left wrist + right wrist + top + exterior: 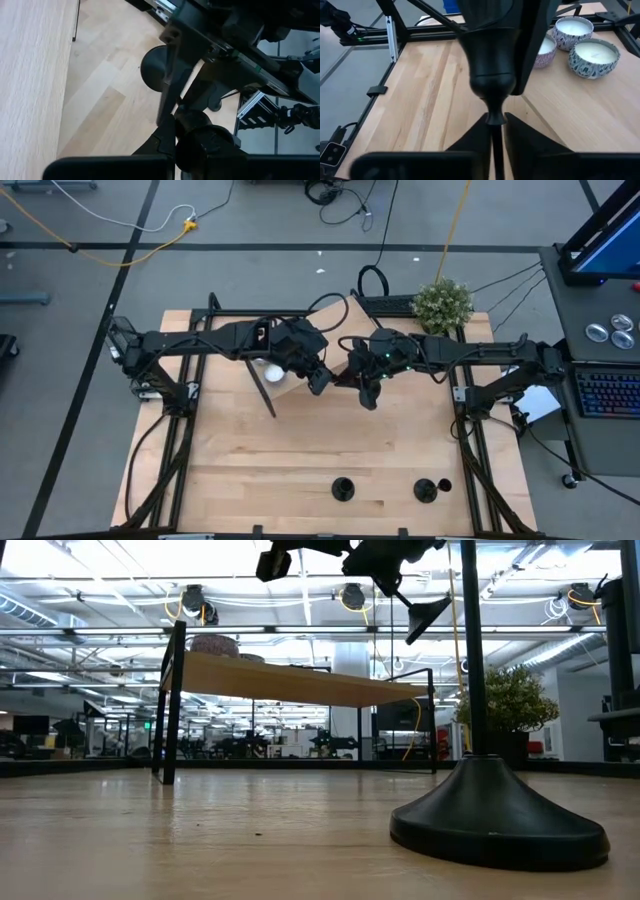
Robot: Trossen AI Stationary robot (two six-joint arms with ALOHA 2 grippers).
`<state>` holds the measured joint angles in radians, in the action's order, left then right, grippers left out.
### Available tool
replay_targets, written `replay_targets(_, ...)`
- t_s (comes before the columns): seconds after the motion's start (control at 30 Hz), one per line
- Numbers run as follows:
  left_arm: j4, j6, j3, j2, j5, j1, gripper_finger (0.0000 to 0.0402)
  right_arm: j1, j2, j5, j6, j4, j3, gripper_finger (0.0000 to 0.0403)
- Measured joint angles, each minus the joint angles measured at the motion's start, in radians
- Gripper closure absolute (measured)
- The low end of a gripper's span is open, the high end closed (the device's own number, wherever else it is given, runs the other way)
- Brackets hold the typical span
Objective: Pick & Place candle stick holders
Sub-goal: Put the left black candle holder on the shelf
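One black candlestick holder (492,60) is up in the air between my two grippers, over the table's middle. Its cup fills the right wrist view, and its round base (152,67) shows in the left wrist view. My right gripper (366,392) is shut on its thin stem. My left gripper (320,380) is at its cup end and shut on it. Two more holders (343,488) (430,491) stand on their bases near the table's near edge. One of them (500,815) fills the low view's foreground. My left gripper has the holder's cup end (205,142). One finger (536,45) lies along the cup's outer side, and the cup hides the other. The holder is clear of the table, its base away from this gripper. My right gripper pinches the thin stem (495,131) just below the cup's knob between its two fingers. The cup stands out past the fingertips. The holder is lifted clear of the table.
A raised wooden shelf (290,680) on thin black legs stands at the table's far left. Patterned candle jars (592,55) stand on the wood beyond the grippers. A potted plant (442,305) stands at the far right corner. Bare wood lies between the grippers and the two standing holders.
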<state>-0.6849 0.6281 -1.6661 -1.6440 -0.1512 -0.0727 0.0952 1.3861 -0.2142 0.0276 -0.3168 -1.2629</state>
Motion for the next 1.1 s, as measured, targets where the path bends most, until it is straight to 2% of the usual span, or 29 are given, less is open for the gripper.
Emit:
replay_targets(0.1, 0.0, 0.0, 0.0, 0.0, -0.005, 0.0, 0.0386, 0.0, 0.0, -0.003, -0.024, 0.001, 0.0, 0.0393)
replay_targets(0.37, 0.0, -0.003, 0.0, 0.0, -0.013, -0.008, 0.0384, 0.0, 0.0, 0.005, -0.028, -0.001, 0.0, 0.0397)
replay_targets(0.43, 0.001, -0.01, 0.0, 0.0, -0.014, -0.008, 0.0366, 0.001, 0.0, 0.007, -0.026, -0.001, 0.0, 0.0398)
replay_targets(0.67, -0.009, -0.063, 0.002, 0.025, -0.027, -0.035, 0.0248, 0.006, -0.007, 0.062, -0.037, -0.001, 0.0, 0.0399)
replay_targets(0.8, -0.036, -0.078, 0.002, 0.067, -0.04, -0.055, 0.02, 0.015, -0.007, 0.074, -0.035, -0.003, 0.0, 0.0399)
replay_targets(1.0, -0.072, -0.107, -0.001, 0.153, -0.037, -0.083, 0.0172, 0.044, -0.006, 0.164, -0.029, 0.017, 0.0, 0.0399)
replay_targets(1.1, -0.127, -0.17, 0.002, 0.208, 0.021, -0.08, 0.0171, 0.075, -0.007, 0.185, -0.04, 0.101, 0.002, 0.0399)
